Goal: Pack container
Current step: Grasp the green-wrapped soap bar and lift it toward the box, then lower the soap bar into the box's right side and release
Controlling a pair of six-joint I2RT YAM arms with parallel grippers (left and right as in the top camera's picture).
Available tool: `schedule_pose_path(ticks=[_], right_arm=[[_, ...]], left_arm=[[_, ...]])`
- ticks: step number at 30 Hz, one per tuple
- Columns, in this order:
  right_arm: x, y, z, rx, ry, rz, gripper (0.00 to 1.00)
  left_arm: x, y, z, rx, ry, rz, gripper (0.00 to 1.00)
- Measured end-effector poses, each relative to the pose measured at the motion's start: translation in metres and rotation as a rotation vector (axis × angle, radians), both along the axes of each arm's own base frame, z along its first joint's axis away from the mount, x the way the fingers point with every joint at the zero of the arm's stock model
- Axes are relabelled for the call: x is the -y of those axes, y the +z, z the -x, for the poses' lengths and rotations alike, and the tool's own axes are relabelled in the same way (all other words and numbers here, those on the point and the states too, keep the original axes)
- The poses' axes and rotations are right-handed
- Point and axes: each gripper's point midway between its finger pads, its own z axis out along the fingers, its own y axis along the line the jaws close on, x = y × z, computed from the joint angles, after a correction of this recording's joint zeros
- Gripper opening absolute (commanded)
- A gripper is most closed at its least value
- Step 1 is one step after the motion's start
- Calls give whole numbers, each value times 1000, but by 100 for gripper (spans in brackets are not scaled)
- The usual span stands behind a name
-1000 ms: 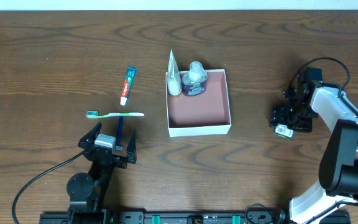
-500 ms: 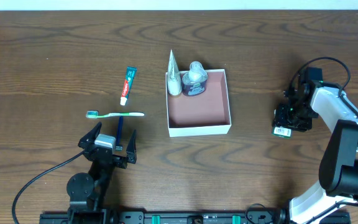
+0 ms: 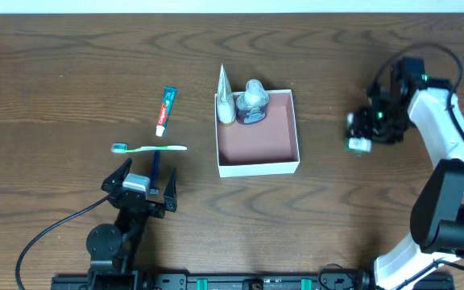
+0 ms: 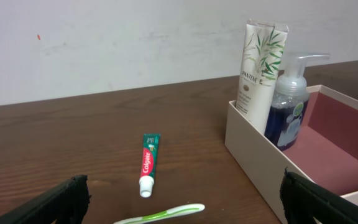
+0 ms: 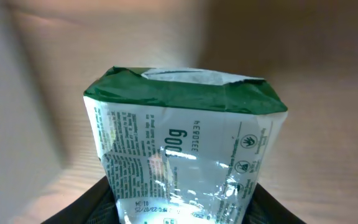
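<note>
Right of the container [image 3: 258, 168], well apart from it, the right gripper [image 3: 363, 137] is closed on a green-and-white packet [image 5: 185, 168], jaws about half apart with the packet filling the gap. Wrist view: fingers grip the packet's lower end; its green sealed top points away from the camera. Background there is blurred, but the packet is clear of the counter [image 3: 71, 56].

Container sits mid-counter. A white tube [image 3: 225, 101] and a pump bottle [image 3: 253, 102] stand in its far-left corner; the rest of the reddish floor is bare.

Left gripper [image 3: 142, 184] is at the near-left, jaws wide, holding nothing. A toothbrush [image 3: 149, 148] lies just beyond it, with toothpaste [image 3: 165, 110] farther out.

Step in hand, as I judge it: carry the packet left to the container.
- Get it above the right wall before crossing.
- Aim for the bare near-right floor, away from the standing bottle and tube, which look easy to tip.
- Lower until it is close to the floor, then open. The film looks slippery.
</note>
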Motion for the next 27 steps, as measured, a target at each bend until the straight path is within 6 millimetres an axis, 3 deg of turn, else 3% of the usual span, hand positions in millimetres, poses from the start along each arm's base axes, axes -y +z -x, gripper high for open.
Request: schedule_pose_path(ticks=[3, 4, 5, 9, 15, 20, 27], right_arm=[[-31, 26, -21, 89, 79, -61, 40], [-50, 38, -30, 135, 124, -93, 42], [-55, 41, -32, 145, 135, -101, 44], [-110, 62, -53, 278, 250, -164, 46], [-171, 74, -57, 359, 332, -225, 45], [-193, 76, -54, 370, 335, -220, 44], [-196, 72, -53, 360, 306, -178, 43]], left_arm=[[0, 0, 0, 0, 0, 0, 98], [0, 0, 0, 0, 0, 0, 98], [0, 0, 0, 0, 0, 0, 98], [0, 0, 0, 0, 0, 0, 98], [0, 0, 0, 0, 0, 0, 98], [0, 0, 0, 0, 0, 0, 98], [0, 0, 0, 0, 0, 0, 98]])
